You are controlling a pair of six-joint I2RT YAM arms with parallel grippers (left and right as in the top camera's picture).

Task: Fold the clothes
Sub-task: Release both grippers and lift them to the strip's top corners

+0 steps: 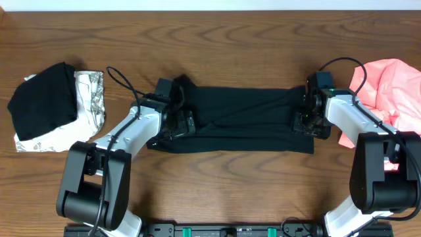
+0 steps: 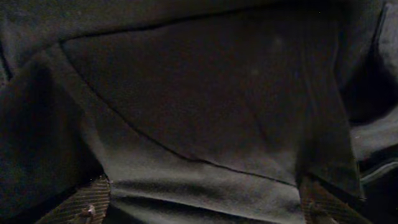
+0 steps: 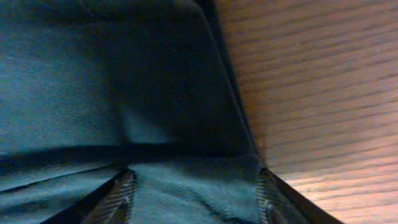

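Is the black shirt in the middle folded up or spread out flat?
Partly folded. The black shirt lies as a long narrow band across the table, with overlapping layers and fold edges showing.

So the black shirt [image 1: 240, 118] is lying across the middle of the table [image 1: 230, 39], folded into a long sideways band with a few creases running through it. The left gripper [image 1: 176, 124] is down on its left end and the right gripper [image 1: 308, 120] on its right end, both touching the fabric. Way off to the left there's a folded black tee [image 1: 41, 99] on top of a patterned tee [image 1: 92, 99], white-grey, poking out on the right and along the bottom. A crumpled pink shirt [image 1: 388, 82] sits at the right edge, partly under the right arm [image 1: 358, 122]
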